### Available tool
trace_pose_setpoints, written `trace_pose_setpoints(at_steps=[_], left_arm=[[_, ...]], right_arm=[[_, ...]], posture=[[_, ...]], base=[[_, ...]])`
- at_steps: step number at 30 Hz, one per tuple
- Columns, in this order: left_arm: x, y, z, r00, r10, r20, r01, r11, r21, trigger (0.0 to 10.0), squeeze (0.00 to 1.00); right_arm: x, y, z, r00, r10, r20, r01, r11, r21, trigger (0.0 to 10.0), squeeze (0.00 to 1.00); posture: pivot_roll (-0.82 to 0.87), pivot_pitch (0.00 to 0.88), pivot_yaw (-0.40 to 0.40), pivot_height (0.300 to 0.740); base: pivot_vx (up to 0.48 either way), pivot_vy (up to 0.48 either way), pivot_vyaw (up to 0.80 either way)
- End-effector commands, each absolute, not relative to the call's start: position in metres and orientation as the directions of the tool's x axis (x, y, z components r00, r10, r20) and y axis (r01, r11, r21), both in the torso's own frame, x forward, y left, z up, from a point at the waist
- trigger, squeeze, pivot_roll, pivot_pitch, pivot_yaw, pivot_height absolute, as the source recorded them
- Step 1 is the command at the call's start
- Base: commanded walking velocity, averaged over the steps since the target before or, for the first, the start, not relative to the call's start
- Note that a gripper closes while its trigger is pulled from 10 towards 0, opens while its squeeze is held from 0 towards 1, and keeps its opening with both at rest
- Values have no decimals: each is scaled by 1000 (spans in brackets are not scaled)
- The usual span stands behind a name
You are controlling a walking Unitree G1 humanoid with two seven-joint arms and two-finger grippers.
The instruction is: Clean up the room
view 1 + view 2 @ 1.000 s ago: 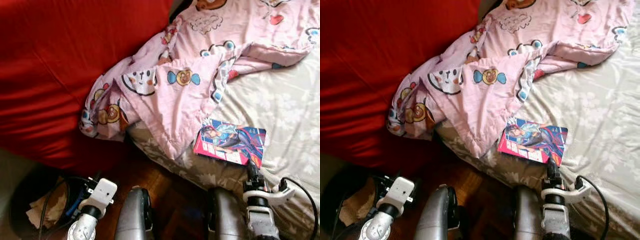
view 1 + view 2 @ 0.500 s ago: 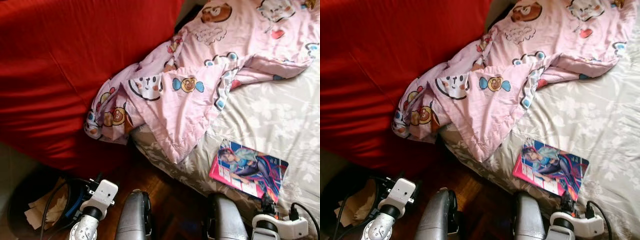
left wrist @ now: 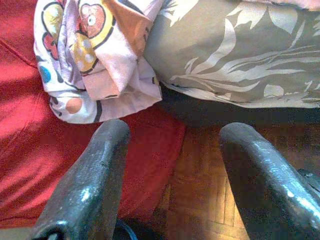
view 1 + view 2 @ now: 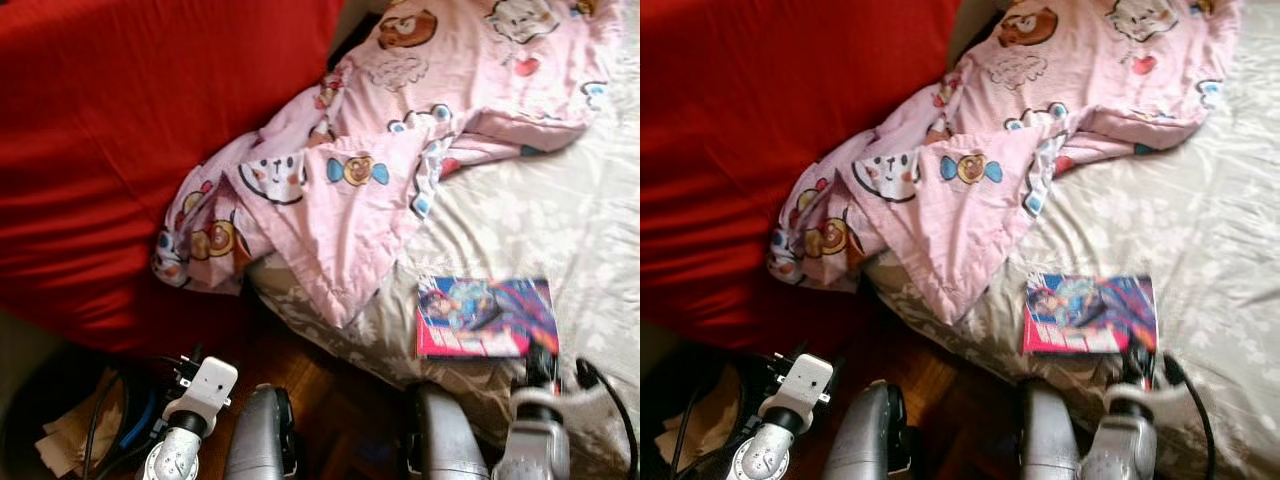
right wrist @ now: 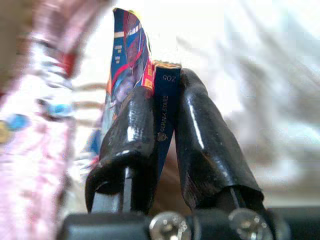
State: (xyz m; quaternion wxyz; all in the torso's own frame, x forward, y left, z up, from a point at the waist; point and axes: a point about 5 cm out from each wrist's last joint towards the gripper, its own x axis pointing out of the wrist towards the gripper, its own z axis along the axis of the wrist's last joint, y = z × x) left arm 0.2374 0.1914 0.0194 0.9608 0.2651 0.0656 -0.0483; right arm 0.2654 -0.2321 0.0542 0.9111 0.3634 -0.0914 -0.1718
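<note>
Swung level since earlier, glossy comic-cover book [image 4: 485, 318] sits pinched in right claw [image 5: 162, 130].

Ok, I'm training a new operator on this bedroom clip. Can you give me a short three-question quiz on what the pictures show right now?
1. True or false: the right gripper is shut on the comic book.
2. Which thing hangs off the bed edge against the red cover? A) pink blanket B) towel C) pillow
3. Fill in: the left gripper hangs open above the ____ floor.

Key: 1 true, its fingers clamp the spine. 2 A. 3 wooden.
</note>
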Motion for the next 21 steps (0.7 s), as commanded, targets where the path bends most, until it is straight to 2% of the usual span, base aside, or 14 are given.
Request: trace_pose_setpoints(at_steps=[1, 2, 3, 4, 7, 10, 16, 21], left_arm=[[229, 197, 9, 981, -24, -193, 121, 853, 507, 10000, 0], [229, 197, 9, 981, -24, -193, 121, 853, 507, 10000, 0], [230, 197, 8, 981, -17, -192, 113, 857, 503, 10000, 0], [230, 196, 8, 981, -15, -193, 111, 858, 502, 10000, 0], [232, 193, 5, 981, -4, -196, 101, 866, 489, 10000, 0], [230, 192, -4, 972, 23, -233, 83, 896, 436, 10000, 0], [222, 187, -21, 949, 40, -314, 76, 934, 349, 10000, 0], [215, 194, -35, 912, 127, -391, -21, 964, 264, 10000, 0]], right_arm=[[278, -225, 87, 938, -308, 160, 161, 793, 587, 10000, 0], [278, -225, 87, 938, -308, 160, 161, 793, 587, 10000, 0], [287, -219, 105, 946, -242, 216, 101, 853, 512, 10000, 0], [289, -217, 110, 948, -222, 229, 86, 869, 488, 10000, 0], [298, -203, 133, 957, -107, 272, 37, 967, 251, 10000, 0], [304, -202, 131, 974, -90, 206, 62, 988, 140, 10000, 0], [300, -205, 116, 987, -83, 138, 66, 990, 121, 10000, 0], [303, -198, 117, 992, -38, 118, 30, 997, 73, 10000, 0]], posture=[[-46, 242, 89, 605], [-46, 242, 89, 605], [-52, 238, 82, 605], [-52, 238, 82, 605], [-63, 233, 66, 605], [-80, 217, 40, 620], [-75, 187, 10, 650], [-86, 157, -20, 695]], base=[[0, 0, 0], [0, 0, 0], [0, 0, 0], [0, 0, 0], [0, 0, 0], [0, 0, 0], [0, 0, 0], [0, 0, 0]])
